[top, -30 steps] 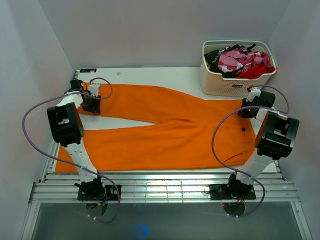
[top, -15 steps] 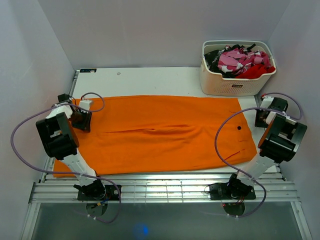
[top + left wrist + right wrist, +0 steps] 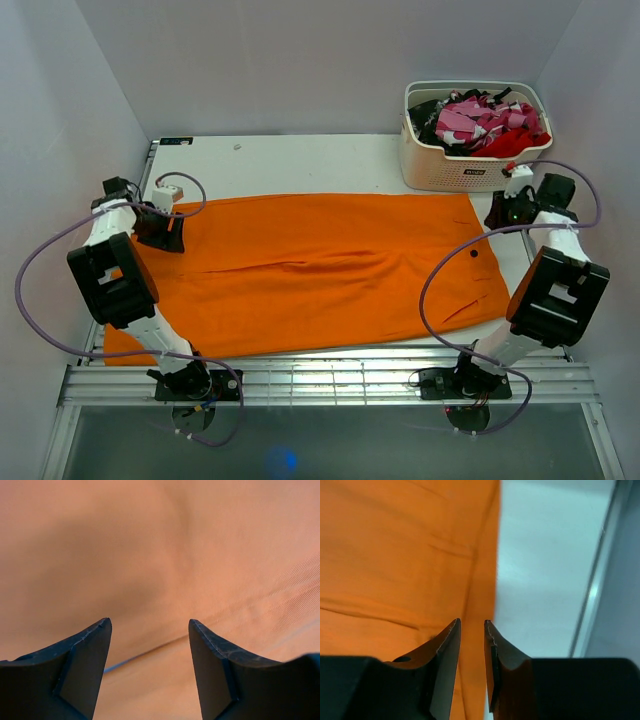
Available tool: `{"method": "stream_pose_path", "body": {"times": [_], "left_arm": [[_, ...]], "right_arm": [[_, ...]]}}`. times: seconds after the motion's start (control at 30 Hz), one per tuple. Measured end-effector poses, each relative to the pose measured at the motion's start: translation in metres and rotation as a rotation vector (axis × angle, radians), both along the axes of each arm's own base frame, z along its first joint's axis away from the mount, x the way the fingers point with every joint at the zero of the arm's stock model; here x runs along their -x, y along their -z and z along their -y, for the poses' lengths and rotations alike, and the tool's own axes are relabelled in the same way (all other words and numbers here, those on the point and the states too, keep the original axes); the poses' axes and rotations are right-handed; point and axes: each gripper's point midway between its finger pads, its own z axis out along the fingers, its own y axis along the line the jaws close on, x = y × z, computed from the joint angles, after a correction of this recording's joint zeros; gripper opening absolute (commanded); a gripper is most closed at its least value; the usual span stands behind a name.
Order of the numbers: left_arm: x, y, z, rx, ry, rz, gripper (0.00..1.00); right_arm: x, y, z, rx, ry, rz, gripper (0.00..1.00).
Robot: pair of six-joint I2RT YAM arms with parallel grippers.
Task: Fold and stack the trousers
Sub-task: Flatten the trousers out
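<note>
Trousers (image 3: 320, 270) lie flat on the worktop (image 3: 300, 160), spread open, legs side by side. Long axis runs L-R across me: waist end w/ button to the right, hems to the left. Near-left corner hangs a bit over the front edge.

My left fingers (image 3: 160, 228) sit over the far-left corner, at the hem end. In the wrist view they stand wide apart (image 3: 150, 624) w/ nothing in them, only orange cloth under the gap.

My right fingers (image 3: 505, 212) are at the far-right corner by the waist, near the basket (image 3: 470, 140). There's only a narrow slot between them (image 3: 472, 624) and nothing pinched that I can see. Cloth edge runs just beyond the tips, orange on one side, bare worktop on the other.

Next, I reckon, is a fold of the far leg over the near one, along that long axis. Left arm is nearer the hems, right nearer the waist, so each takes its own end.
</note>
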Motion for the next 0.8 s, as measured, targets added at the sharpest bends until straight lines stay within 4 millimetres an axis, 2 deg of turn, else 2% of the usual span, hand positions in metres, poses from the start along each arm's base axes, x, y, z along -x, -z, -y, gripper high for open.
{"method": "stream_pose_path", "body": {"times": [0.07, 0.17, 0.27, 0.37, 0.53, 0.63, 0.8], "left_arm": [[-0.017, -0.014, 0.000, 0.008, -0.004, 0.056, 0.74], [-0.031, -0.027, 0.003, 0.030, -0.018, 0.104, 0.74], [-0.035, -0.031, 0.008, 0.061, -0.042, 0.110, 0.75], [-0.035, -0.031, 0.012, 0.091, -0.069, 0.102, 0.77], [-0.035, -0.028, 0.018, 0.136, -0.109, 0.081, 0.79], [-0.035, -0.029, 0.020, 0.151, -0.124, 0.077, 0.79], [-0.042, -0.030, 0.018, 0.160, -0.135, 0.082, 0.79]], "right_arm": [[-0.017, -0.010, -0.028, -0.027, -0.058, 0.046, 0.33], [-0.033, -0.011, -0.066, -0.077, -0.116, 0.066, 0.32], [-0.052, 0.002, -0.099, -0.125, -0.158, 0.049, 0.31], [-0.064, 0.028, -0.115, -0.155, -0.152, -0.003, 0.29], [-0.071, 0.076, -0.107, -0.125, -0.065, -0.128, 0.23], [-0.079, 0.077, -0.090, -0.048, -0.014, -0.125, 0.22], [-0.073, 0.078, -0.069, 0.042, -0.005, -0.124, 0.20]]}}
